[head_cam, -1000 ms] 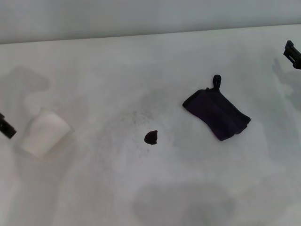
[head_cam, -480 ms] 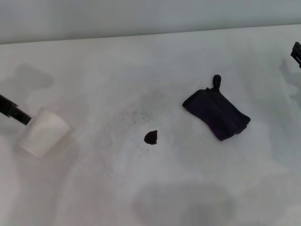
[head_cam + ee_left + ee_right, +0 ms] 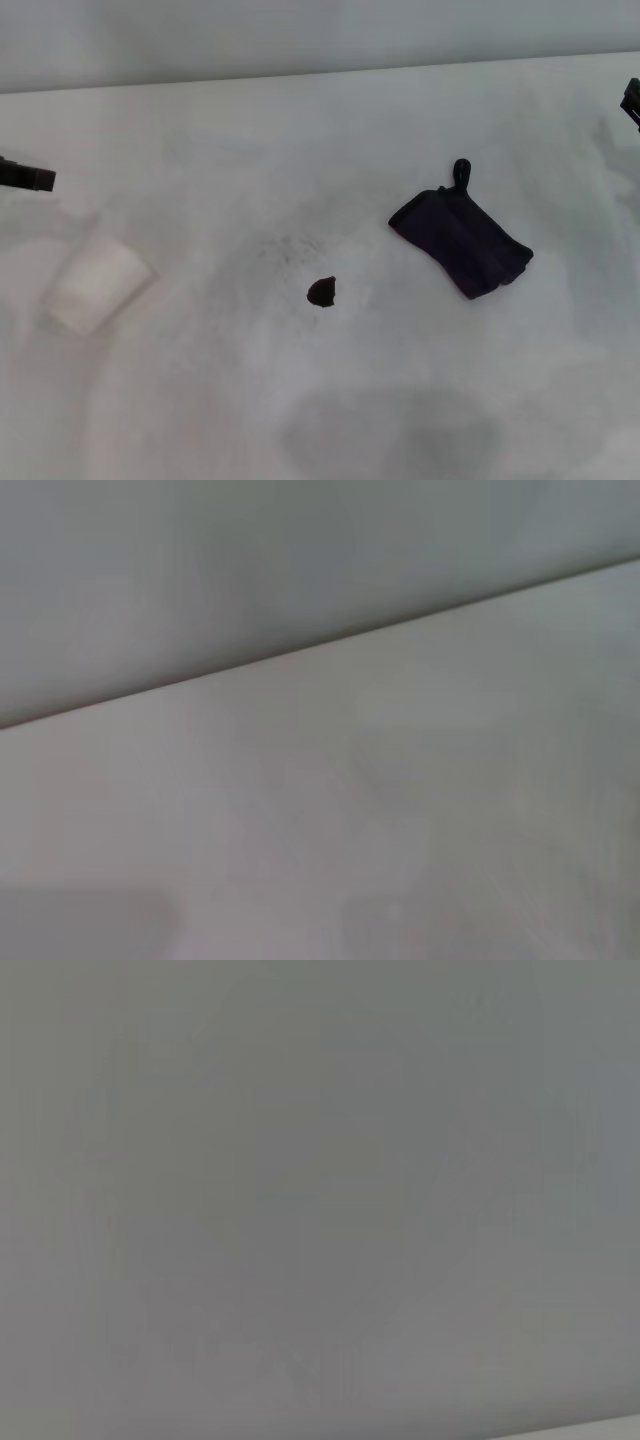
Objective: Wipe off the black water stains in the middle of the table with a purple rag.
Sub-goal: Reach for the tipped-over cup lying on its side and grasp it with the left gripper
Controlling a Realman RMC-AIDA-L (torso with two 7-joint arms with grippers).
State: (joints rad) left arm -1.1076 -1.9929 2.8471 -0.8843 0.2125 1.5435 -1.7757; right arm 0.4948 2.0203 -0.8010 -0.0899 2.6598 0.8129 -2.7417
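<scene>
The purple rag lies flat on the table, right of the black water stains and well apart from them. It looks soft and light, so pinching a folded edge seems best. For the left gripper and the right gripper, far off at either side of the rag, I cannot tell the state.

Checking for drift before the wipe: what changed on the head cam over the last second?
The left gripper rose from beside the white cloth toward the far left edge; the right gripper slipped further out at the right edge. The purple rag, stain and white cloth haven't moved.
</scene>
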